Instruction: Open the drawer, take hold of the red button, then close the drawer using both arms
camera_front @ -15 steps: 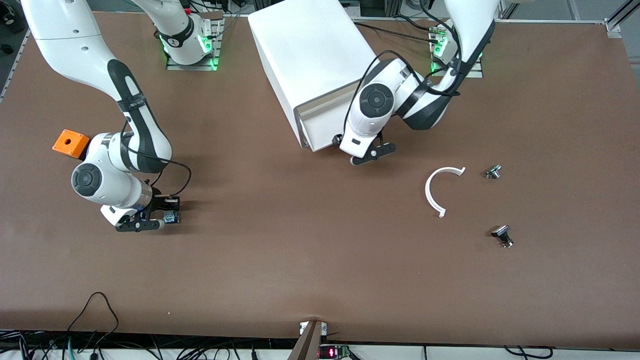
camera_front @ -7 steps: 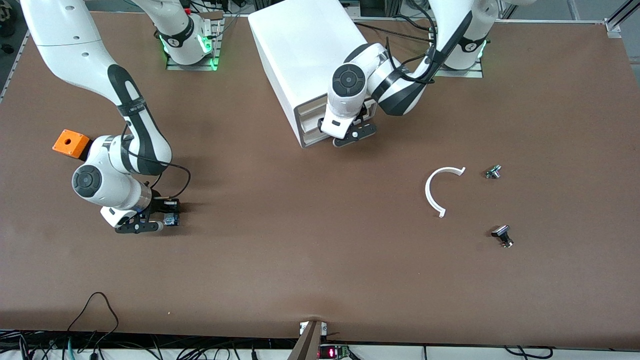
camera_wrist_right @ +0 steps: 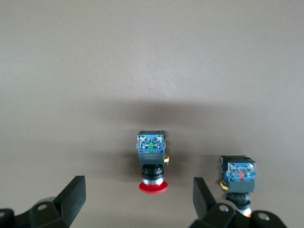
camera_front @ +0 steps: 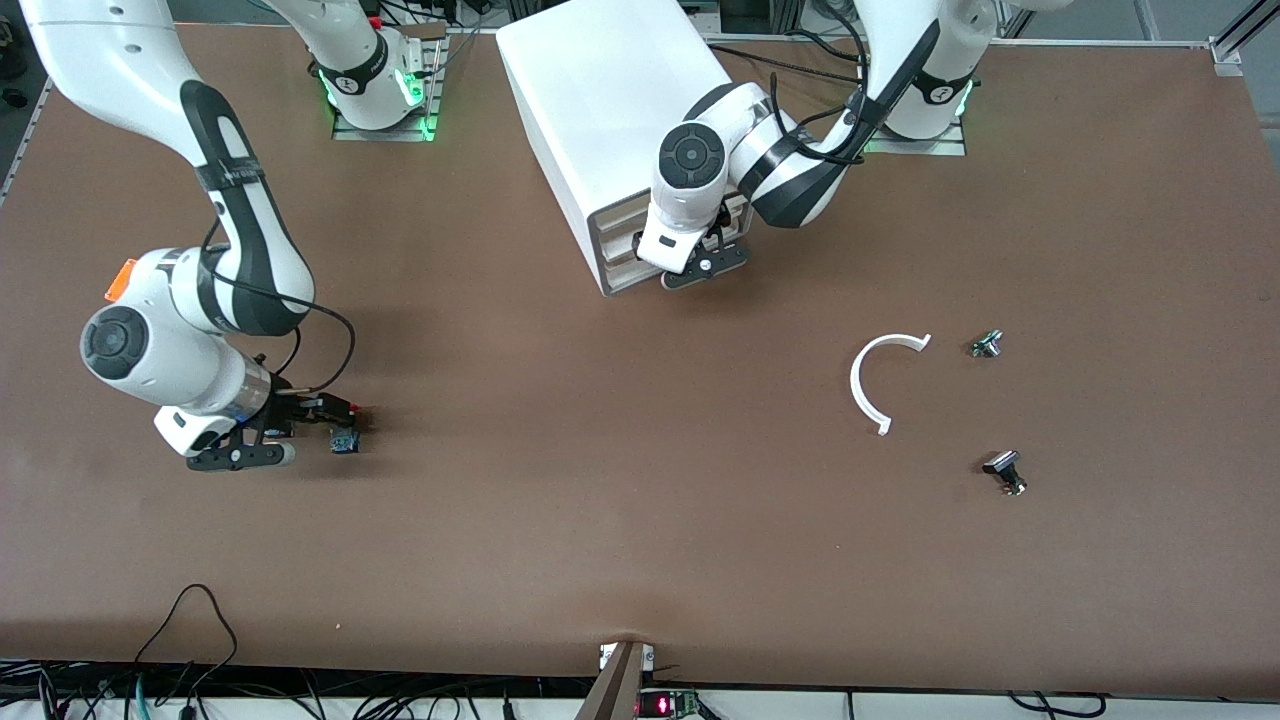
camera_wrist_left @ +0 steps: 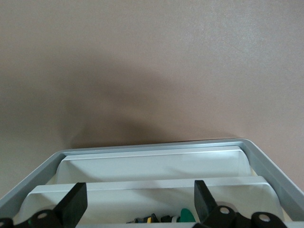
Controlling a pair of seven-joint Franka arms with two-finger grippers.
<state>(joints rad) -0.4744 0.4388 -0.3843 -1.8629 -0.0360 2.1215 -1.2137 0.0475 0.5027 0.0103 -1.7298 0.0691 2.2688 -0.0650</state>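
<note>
The right end effector point(camera_front: 262, 445) has just spread wide and lifted away, leaving the button point(camera_wrist_right: 152, 164) lying free on the surface point(camera_front: 600, 500) just beside it, next to a second similar button point(camera_wrist_right: 239, 178). The left end effector point(camera_front: 700, 262), fingers wide and empty, has pushed in against the drawer point(camera_wrist_left: 152, 190), now nearly shut in the cabinet point(camera_front: 620, 110); only final closing seems left.
</note>
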